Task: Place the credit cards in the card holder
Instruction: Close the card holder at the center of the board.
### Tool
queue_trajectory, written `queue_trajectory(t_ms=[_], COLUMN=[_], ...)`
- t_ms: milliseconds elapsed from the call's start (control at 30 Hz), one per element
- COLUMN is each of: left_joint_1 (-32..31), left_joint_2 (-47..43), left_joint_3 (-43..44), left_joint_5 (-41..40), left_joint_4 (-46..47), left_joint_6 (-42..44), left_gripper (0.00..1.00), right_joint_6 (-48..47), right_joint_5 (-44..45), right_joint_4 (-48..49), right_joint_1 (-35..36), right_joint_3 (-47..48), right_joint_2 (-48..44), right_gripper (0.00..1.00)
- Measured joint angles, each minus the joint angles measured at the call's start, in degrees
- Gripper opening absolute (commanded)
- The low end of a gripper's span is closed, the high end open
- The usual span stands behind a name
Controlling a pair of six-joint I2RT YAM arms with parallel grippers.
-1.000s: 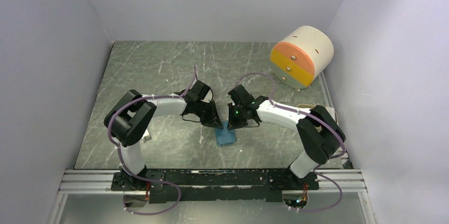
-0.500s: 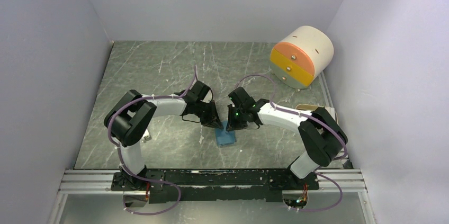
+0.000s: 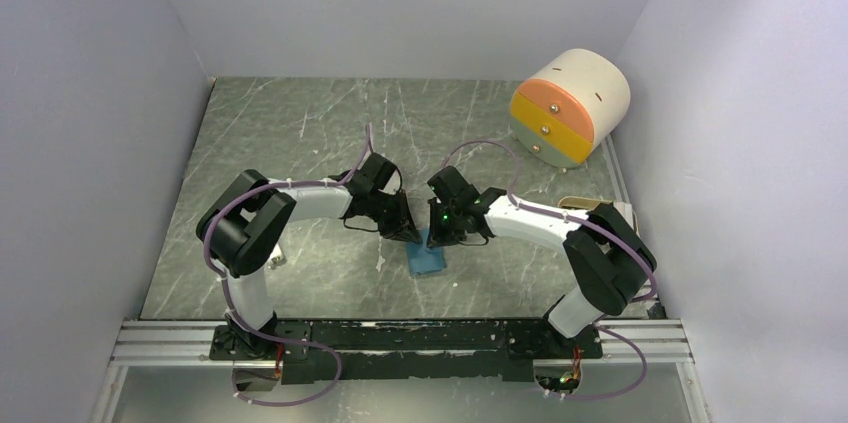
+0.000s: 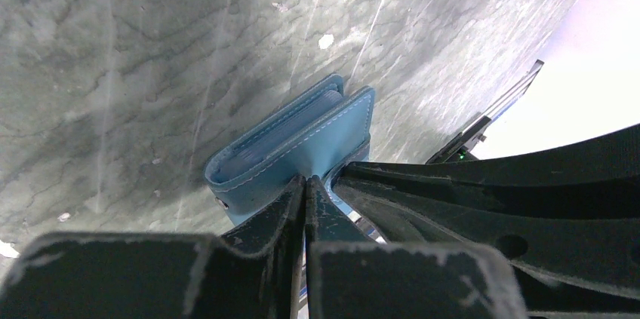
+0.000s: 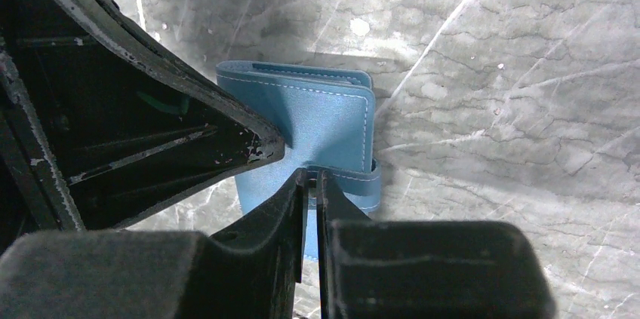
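The blue card holder [image 3: 428, 259] lies on the marble table between both arms, partly unfolded, its top flap [image 5: 324, 119] raised. My left gripper [image 4: 306, 179] is shut, and its tips press on that flap's outer face [image 4: 302, 142]. My right gripper [image 5: 311, 173] comes in from the other side and is shut at the strap across the holder's face, with only a thin gap between its fingers. In the top view the two grippers meet just above the holder, left [image 3: 412, 236] and right [image 3: 440, 235]. Pale layers [image 4: 275, 138] show inside the fold. No credit cards can be made out as separate things.
A cream drum with orange and yellow drawers [image 3: 570, 108] stands at the back right. A tan tray [image 3: 592, 206] peeks out behind the right arm. A small white piece [image 3: 275, 261] lies by the left arm's elbow. Walls close in on three sides.
The right arm has edged slightly left toward the holder. The left arm and the holder have stayed in place.
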Motion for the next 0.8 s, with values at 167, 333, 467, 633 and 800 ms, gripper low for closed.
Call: queue_trajectory(t_ms=[167,333,467,633,800], left_joint_1=[0.0,0.0,0.0,-0.1,-0.1], left_joint_2=[0.0,0.0,0.0,0.0,0.0], left_joint_3=[-0.2,-0.3,-0.3,-0.3,-0.3], left_joint_5=[0.1,0.2,0.3,0.5,0.5], left_joint_4=[0.3,0.3,0.4,0.3,0.2], left_joint_6=[0.0,0.0,-0.1,-0.2,-0.1], left_gripper=[0.09,0.09,0.09,0.09,0.09], right_joint_6=[-0.1,0.2,0.9,2.1,3.2], right_joint_5=[2.9,6.4,9.3,13.1,17.2], right_joint_4=[-0.4,-0.7,-0.9,-0.2,0.7], right_joint_1=[1.8,3.9,5.5,8.0,10.5], right_joint_3=[0.3,0.5,0.5,-0.8,-1.7], right_joint_2=[0.0,-0.2,-0.4,-1.5,-2.1], right_gripper=[0.11,0.11,0.11,0.10,0.10])
